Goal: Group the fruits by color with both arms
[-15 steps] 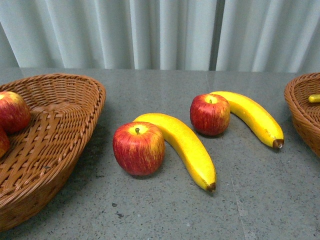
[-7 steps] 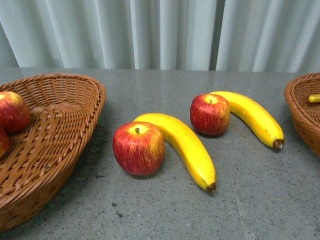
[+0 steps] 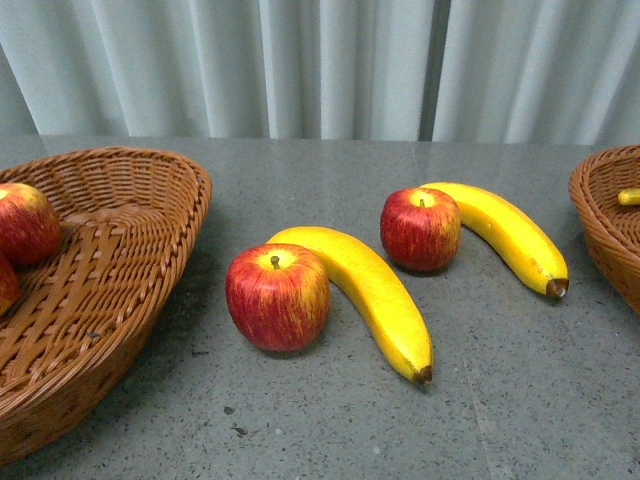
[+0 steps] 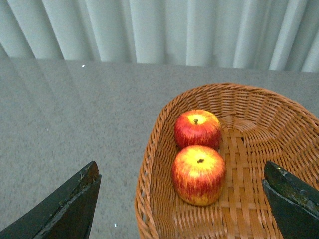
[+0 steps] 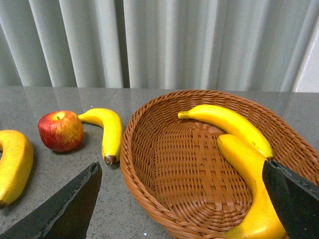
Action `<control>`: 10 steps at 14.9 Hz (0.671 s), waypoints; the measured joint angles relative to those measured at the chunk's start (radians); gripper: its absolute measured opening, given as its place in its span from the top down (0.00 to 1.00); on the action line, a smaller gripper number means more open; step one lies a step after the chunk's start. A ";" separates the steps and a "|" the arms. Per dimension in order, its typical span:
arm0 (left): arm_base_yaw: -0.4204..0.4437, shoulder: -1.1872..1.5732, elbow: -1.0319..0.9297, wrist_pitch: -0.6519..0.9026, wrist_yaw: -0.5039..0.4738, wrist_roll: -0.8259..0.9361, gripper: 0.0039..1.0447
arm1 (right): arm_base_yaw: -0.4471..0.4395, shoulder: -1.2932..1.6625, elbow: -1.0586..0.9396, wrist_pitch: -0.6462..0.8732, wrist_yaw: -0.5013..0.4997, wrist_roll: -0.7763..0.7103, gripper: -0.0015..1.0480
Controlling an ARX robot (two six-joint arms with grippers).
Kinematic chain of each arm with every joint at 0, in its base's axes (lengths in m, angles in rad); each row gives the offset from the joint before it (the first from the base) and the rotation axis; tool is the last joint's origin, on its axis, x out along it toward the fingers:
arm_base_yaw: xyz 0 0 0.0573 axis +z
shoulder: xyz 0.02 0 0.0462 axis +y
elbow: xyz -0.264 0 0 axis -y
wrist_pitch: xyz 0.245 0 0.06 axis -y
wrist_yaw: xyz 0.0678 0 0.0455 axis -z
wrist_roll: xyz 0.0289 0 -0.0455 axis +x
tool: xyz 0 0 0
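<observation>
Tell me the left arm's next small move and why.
Probably swing the left gripper, open and empty over the left basket that holds two apples, toward the nearer apple on the table. It lies closest to that basket, seemingly against a banana, so approach from its free side.

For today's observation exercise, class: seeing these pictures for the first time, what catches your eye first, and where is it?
Bright fruit on the grey table stands out: a near apple tucked beside a near banana, and a far apple beside a far banana. The left basket holds two red apples, and the right basket holds two bananas.
</observation>
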 joint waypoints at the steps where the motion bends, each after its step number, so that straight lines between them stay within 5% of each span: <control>1: 0.050 0.116 0.044 0.090 0.080 0.046 0.06 | 0.000 0.000 0.000 0.000 0.000 0.000 0.06; 2: 0.073 0.257 0.125 0.174 0.155 0.076 0.06 | 0.000 0.000 0.000 0.000 0.000 0.000 0.06; 5: -0.036 0.627 0.391 0.200 0.297 0.144 0.06 | 0.000 0.000 0.000 0.000 0.000 0.000 0.06; 10: -0.270 0.928 0.624 0.115 0.392 0.149 0.06 | 0.000 0.000 0.000 0.000 0.000 0.000 0.06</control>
